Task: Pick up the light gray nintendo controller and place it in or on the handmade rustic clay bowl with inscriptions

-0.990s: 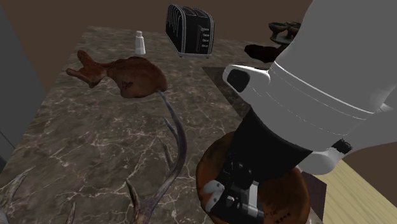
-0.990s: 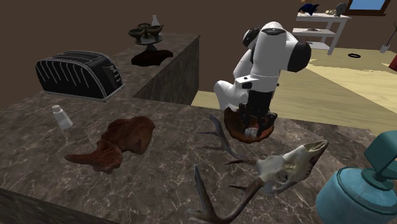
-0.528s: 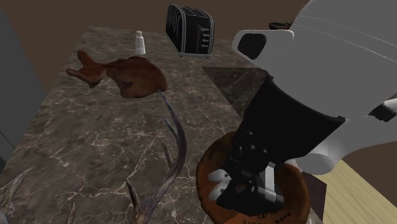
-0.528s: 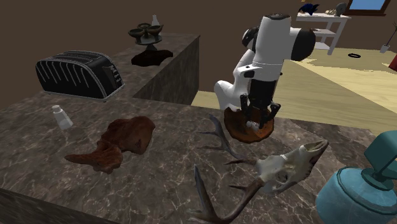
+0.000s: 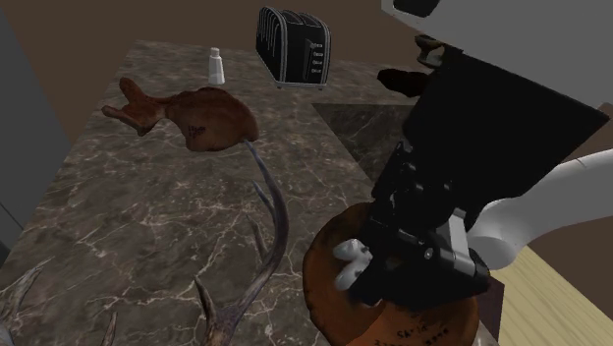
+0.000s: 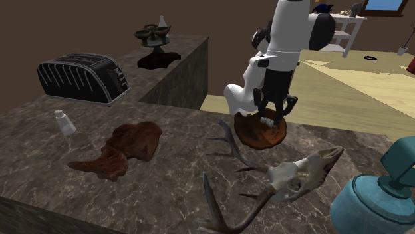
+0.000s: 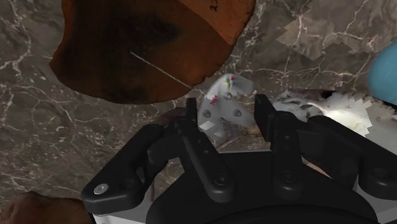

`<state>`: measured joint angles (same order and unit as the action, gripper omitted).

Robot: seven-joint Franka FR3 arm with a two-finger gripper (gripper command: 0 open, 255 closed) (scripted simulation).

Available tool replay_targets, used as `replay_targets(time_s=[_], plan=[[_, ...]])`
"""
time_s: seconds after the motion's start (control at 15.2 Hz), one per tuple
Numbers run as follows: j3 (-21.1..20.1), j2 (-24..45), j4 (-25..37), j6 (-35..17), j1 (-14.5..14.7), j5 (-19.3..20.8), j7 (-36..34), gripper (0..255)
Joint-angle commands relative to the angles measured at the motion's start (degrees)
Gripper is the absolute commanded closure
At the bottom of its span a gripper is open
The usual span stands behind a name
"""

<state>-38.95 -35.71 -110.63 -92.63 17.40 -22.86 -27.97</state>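
A light grey controller (image 7: pixel 224 102) with small coloured buttons sits clasped between my two black fingers, and my gripper (image 7: pixel 227 107) is shut on it. In the shoulder view the controller (image 5: pixel 349 261) hangs just above the reddish-brown clay bowl (image 5: pixel 393 319), held by the gripper (image 5: pixel 358 267). The second exterior view has the gripper (image 6: pixel 270 121) a little above the bowl (image 6: pixel 259 138), near the counter's far edge. Seen from the wrist, the bowl (image 7: pixel 127 57) lies beyond the fingertips on the marble top.
A long antler (image 5: pixel 265 226) runs beside the bowl, joined to a pale skull (image 6: pixel 299 173). A brown lumpy object (image 5: pixel 196 116), a white shaker (image 5: pixel 215 66) and a black toaster (image 5: pixel 292 46) stand farther off. A teal vessel (image 6: pixel 379 193) sits at the second exterior view's right.
My gripper has risen from low in the bowl, carrying the controller up with it. The arm's upper links have swung higher. Nothing else on the counter moved.
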Motion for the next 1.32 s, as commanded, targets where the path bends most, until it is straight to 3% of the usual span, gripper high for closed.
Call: replay_targets(time_s=[0.0, 0.4, 0.66, 1.25], plan=[[0.12, 0.84, 2.1, 1.34, -0.4, 0.49, -0.23, 255], [0.19, 3.02, 8.06, 5.2, -1.29, 1.64, -1.21, 255], [4.71, -3.21, 6.09, 9.94, 1.71, -0.03, -0.38, 255], [4.19, -7.01, -3.51, 4.08, 3.13, -1.76, 1.06, 255]])
